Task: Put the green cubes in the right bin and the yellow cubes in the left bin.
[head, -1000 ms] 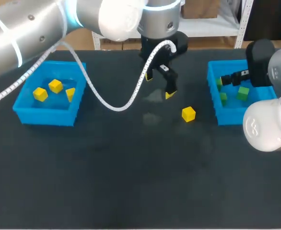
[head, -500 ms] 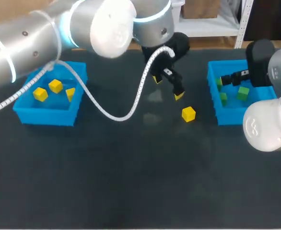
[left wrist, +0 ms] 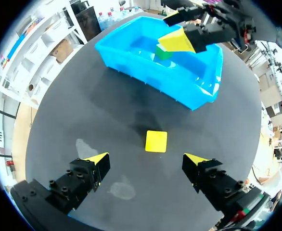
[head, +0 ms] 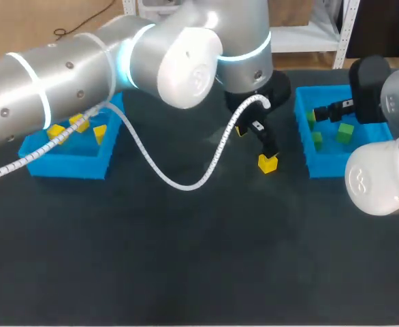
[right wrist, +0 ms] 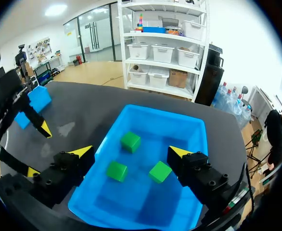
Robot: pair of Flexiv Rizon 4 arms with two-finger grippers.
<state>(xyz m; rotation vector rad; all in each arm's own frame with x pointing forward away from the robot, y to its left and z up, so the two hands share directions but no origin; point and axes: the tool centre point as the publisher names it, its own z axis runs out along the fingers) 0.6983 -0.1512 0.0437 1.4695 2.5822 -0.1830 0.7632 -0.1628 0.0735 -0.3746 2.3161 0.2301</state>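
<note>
Just beside the right bin point(head: 300, 129), on its left-bin side, the left gripper point(left wrist: 147, 159) hangs with fingers spread wide. The loose yellow cube point(left wrist: 156, 141) lies on the table point(head: 186, 259) between its tips, touching neither. Over the right bin the right gripper point(right wrist: 131, 153) is spread too, holding nothing, above three green cubes point(right wrist: 130, 142). Well apart from the right bin, the left bin point(head: 67, 163) holds yellow cubes point(head: 55, 129).

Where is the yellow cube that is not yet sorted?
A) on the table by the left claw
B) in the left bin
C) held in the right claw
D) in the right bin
A: the yellow cube lies on the dark table, just ahead of the open left claw.
</note>
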